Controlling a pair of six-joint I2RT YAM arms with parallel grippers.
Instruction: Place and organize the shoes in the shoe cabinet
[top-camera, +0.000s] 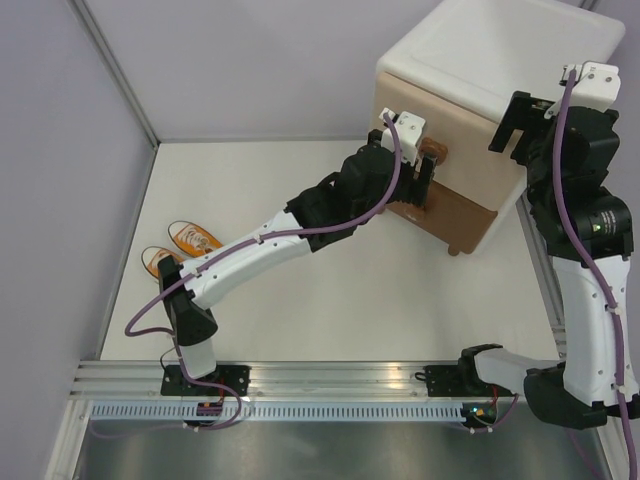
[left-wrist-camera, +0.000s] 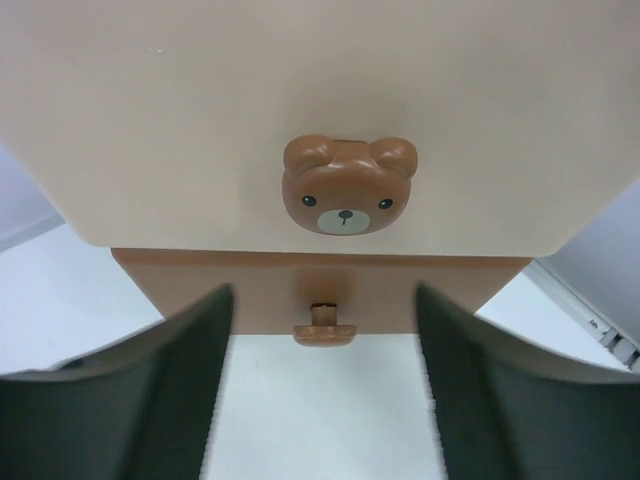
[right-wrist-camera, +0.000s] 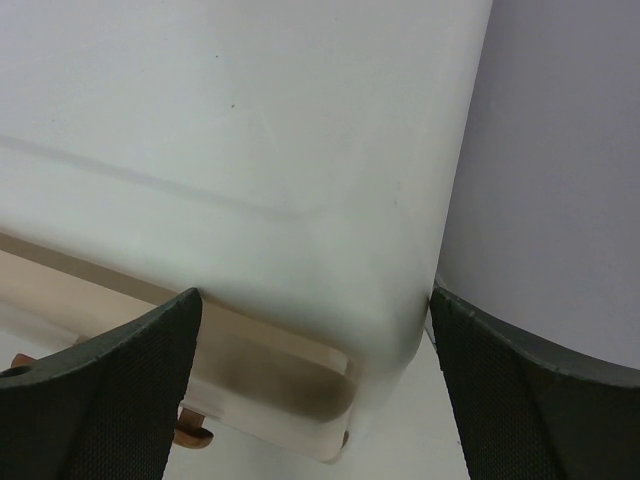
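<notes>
On the table (top-camera: 300, 260), the shoe cabinet (top-camera: 480, 70) stands before the left hand (top-camera: 420, 188).

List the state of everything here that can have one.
upper drawer: looks shut
lower drawer: looks shut
orange sneakers: upright on table, outside shoe cabinet
left gripper: open, empty, facing upper bear knob
right gripper: open, empty, at shoe cabinet corner

robot lab cell, grey partitions (top-camera: 250, 60), aluminium rail (top-camera: 330, 378)
</notes>
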